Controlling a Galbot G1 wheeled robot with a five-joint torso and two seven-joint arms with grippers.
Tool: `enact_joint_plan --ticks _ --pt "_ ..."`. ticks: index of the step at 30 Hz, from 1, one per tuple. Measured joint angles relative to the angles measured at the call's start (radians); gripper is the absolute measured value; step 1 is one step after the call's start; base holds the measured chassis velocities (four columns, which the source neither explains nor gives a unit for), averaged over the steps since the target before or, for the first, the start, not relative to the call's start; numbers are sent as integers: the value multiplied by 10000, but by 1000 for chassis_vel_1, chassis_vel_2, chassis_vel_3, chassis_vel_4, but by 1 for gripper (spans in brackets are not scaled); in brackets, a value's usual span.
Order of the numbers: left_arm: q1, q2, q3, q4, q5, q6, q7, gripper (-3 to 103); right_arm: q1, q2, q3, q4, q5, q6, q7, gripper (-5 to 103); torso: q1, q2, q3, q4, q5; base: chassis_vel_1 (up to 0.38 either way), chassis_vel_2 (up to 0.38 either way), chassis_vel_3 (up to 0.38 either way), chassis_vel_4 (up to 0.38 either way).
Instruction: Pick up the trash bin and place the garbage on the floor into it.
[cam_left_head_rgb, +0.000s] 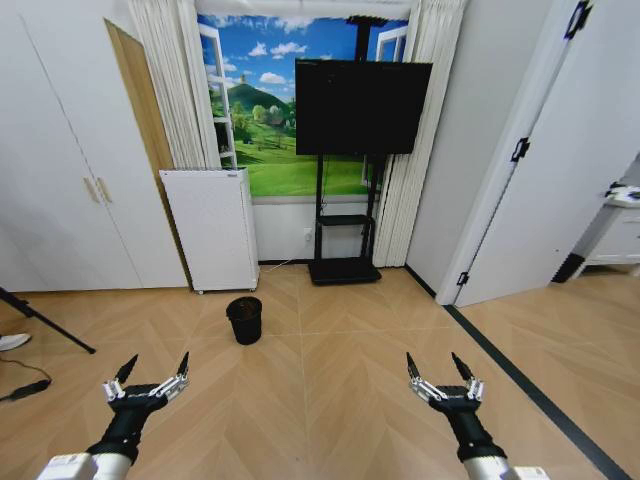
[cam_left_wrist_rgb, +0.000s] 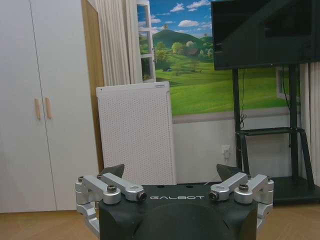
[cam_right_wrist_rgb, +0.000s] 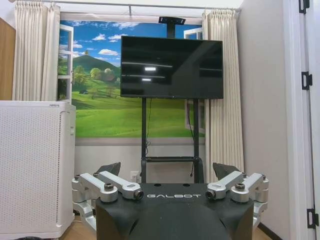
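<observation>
Both hands wait low and spread wide, left hand (cam_left_head_rgb: 153, 376), right hand (cam_left_head_rgb: 440, 372), trash bin (cam_left_head_rgb: 244, 319) standing ahead, well out of reach.

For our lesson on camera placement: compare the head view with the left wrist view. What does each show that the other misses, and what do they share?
Head view alone: the trash bin on the floor ahead, well beyond both grippers, the open right gripper, the door on the right and a tripod leg at left.

Left wrist view alone: a closer look at the wall socket by the TV stand.

Both: the open left gripper, white appliance, TV, curtains, landscape mural and cupboard.
</observation>
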Motion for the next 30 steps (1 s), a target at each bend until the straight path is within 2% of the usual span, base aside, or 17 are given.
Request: enact_joint_plan --ticks 30 --pt "2 0 0 0 0 0 0 100 -3 0 0 -1 0 0 0 100 -6 2 -3 2 1 0 0 0 0"
